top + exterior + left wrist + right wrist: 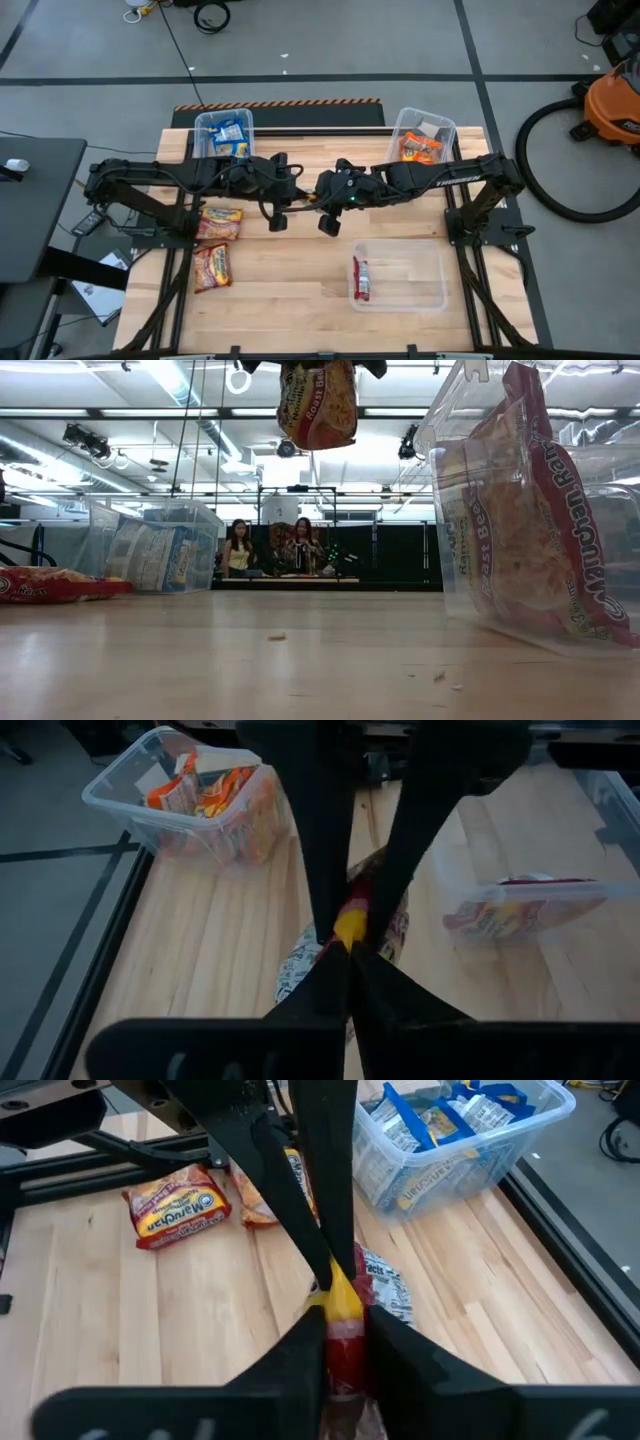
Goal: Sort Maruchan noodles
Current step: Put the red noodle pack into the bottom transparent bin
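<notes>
A red Maruchan noodle packet (318, 400) hangs high over the middle of the table. Both grippers meet at it: my left gripper (347, 955) comes from the table's left and my right gripper (345, 1330) from the right, the left shut on it, the right still closing. Two more red packets (220, 222) (212, 266) lie flat on the table's left part. Another red packet (361, 278) stands on edge against the left wall of the near right bin (430, 300). My left gripper pinches the packet's yellow upper edge (347, 932) between its two shut fingers, slanting down from the table's left. The packet hangs below the fingers, clear of the table. My right gripper has the same upper edge (343, 1295) between its two fingers, slanting down from the table's right, fingertip to fingertip with the left one. The packet's red body (345, 1370) shows between and below the fingers.
A clear bin (204, 122) with blue packets stands at the far left and a clear bin (447, 128) with orange packets at the far right. Bare wood lies under the grippers and along the near edge. People sit in the room beyond the table.
</notes>
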{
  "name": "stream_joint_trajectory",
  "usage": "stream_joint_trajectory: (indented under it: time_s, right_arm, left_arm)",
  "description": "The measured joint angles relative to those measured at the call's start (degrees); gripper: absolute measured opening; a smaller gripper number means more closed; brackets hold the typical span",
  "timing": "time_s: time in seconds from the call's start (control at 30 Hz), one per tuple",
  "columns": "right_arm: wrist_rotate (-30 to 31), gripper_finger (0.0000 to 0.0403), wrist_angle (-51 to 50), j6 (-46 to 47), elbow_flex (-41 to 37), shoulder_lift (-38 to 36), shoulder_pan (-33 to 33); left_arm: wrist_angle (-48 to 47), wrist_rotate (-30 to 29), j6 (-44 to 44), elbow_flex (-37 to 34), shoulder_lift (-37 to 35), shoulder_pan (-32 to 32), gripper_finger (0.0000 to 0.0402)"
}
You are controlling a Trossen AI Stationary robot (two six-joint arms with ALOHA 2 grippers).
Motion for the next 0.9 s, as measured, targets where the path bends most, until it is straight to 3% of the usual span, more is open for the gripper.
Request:
stream_joint_trajectory:
  time_s: [0.13, 0.3, 0.53, 0.7, 0.9]
  right_arm:
    - [0.11, 0.0044, 0.0, 0.01, 0.0, 0.0, 0.0]
    - [0.09, 0.0038, 0.0, 0.89, 0.0, 0.0, 0.01]
    - [-0.15, 0.0038, -3.21, 5.55, 0.97, -1.5, 3.05]
    - [-0.03, 0.0038, -8.69, 15.32, 3.26, -4.33, 7.08]
    - [-0.1, 0.0038, -26.4, 36.23, 3.82, -7.24, 15.96]
  left_arm:
    - [0.11, 0.06, -0.17, 0.0, 0.02, 0.0, 0.0011]
    - [-0.28, 0.09, -0.97, 0.0, 0.0, 0.02, 0.0022]
    - [-4.66, -0.31, -2.48, 0.04, -4.24, 0.07, 0.0102]
    - [-10.27, -1.05, -3.38, 0.04, -9.09, 0.09, 0.016]
    - [-15.57, -1.55, -8.79, 0.07, -13.79, 0.07, 0.0172]
